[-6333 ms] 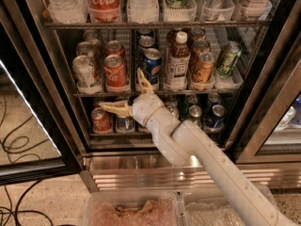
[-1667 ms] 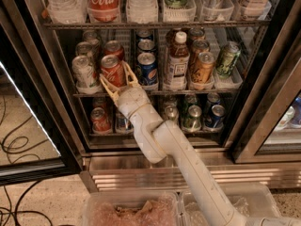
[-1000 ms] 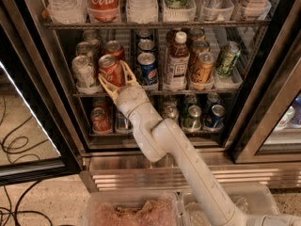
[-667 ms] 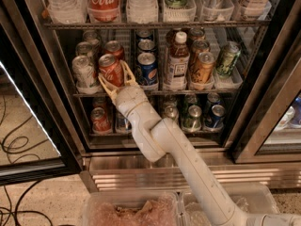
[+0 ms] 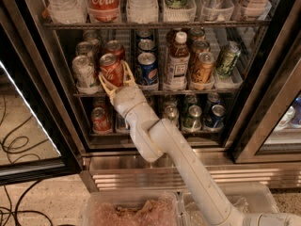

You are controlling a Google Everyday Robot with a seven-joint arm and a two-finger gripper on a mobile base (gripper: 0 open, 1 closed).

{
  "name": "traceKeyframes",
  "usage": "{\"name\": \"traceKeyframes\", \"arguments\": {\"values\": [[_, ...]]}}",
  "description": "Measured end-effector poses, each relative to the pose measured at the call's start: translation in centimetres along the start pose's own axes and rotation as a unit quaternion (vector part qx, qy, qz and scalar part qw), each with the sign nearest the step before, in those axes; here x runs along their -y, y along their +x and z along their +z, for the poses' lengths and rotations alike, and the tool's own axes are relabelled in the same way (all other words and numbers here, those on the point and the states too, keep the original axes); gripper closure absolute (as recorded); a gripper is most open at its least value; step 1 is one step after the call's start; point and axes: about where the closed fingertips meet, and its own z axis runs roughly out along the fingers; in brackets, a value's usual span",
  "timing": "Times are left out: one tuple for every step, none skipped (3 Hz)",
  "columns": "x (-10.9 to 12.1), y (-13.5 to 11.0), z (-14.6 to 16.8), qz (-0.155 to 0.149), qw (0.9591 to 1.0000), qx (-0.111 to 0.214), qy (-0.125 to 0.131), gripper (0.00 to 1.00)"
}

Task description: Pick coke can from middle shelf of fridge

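Coke can: is held tilted at the front left of the middle shelf of the fridge, just beside a Pepsi can. Claw: is closed around the can's lower body, with one tan finger set on each side.

The cream-yellow claw, at the left of the middle shelf, clasps the red coke can with white script and a silver top. Right of it stands a blue Pepsi can. The fridge has a black frame and ribbed steel base.
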Motion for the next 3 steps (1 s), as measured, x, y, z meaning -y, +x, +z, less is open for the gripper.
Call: {"name": "traceKeyframes", "arguments": {"values": [[0.3, -0.2, -0.3, 0.021, 0.9994, 0.02, 0.019, 1.0], [0.8, -1.1, -0.6, 0.065, 0.9948, 0.062, 0.047, 1.0], [1.2, -1.9, -0.9, 0.091, 0.9897, 0.096, 0.054, 1.0]]}}
